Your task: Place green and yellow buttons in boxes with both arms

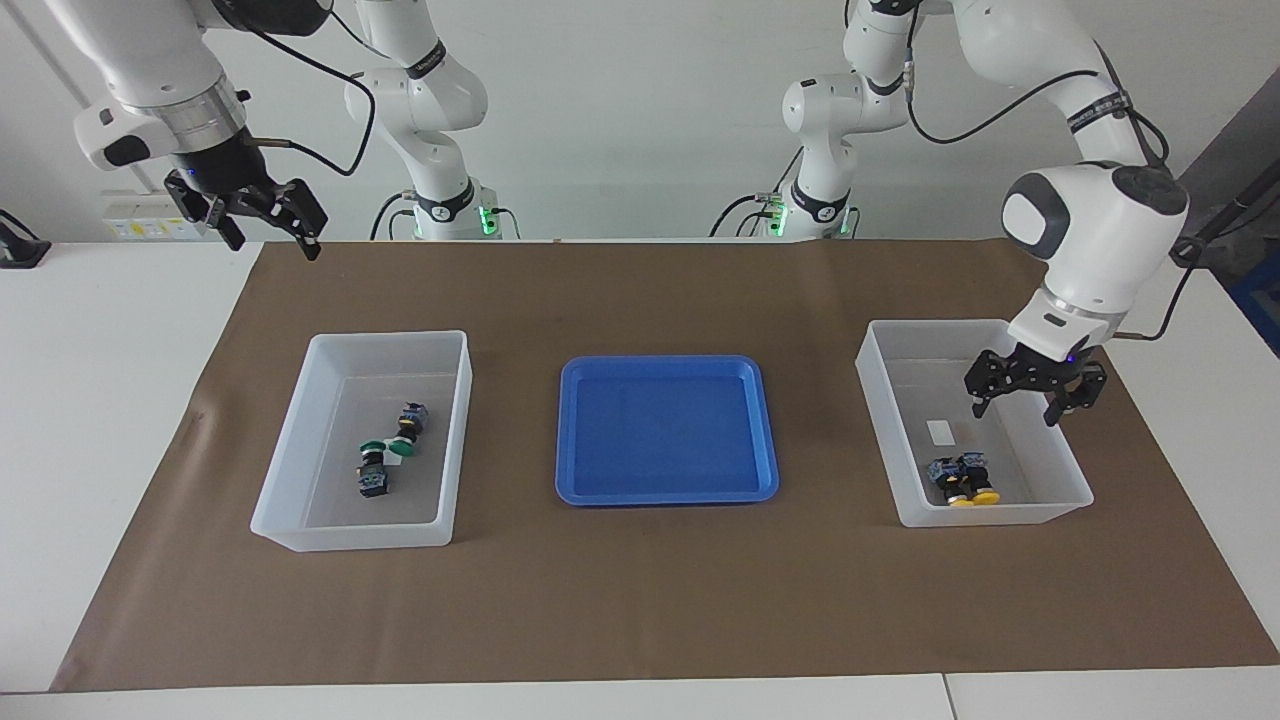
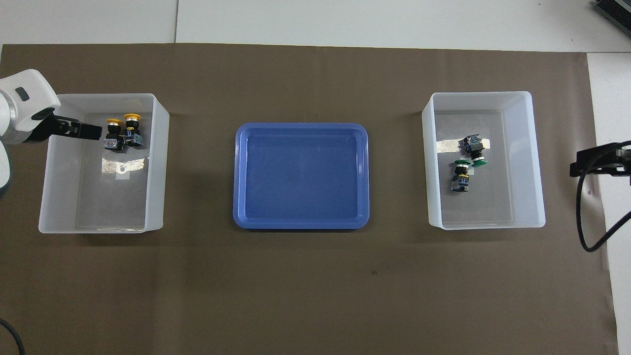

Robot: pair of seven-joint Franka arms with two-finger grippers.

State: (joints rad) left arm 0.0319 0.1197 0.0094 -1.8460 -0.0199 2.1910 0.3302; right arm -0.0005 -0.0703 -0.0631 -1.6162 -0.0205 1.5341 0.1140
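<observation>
Two yellow buttons [image 1: 962,480] lie side by side, touching, in the clear box [image 1: 1060,500] at the left arm's end of the table. Each one has a round yellow cap, a black body and a bluish end. They lie on their sides with the yellow caps pointing away from the robots. Two green buttons [image 1: 385,455] lie in the other clear box [image 1: 300,535] at the right arm's end. They have round green caps, black bodies and bluish ends, and their green caps meet in the middle. A blue tray [image 1: 570,490] sits between the two boxes. The left gripper [image 1: 1030,395] hangs over the yellow buttons' box with its fingers spread apart, holding nothing. The right gripper [image 1: 265,222] hangs high over the table's edge at the right arm's end, fingers spread, holding nothing.
</observation>
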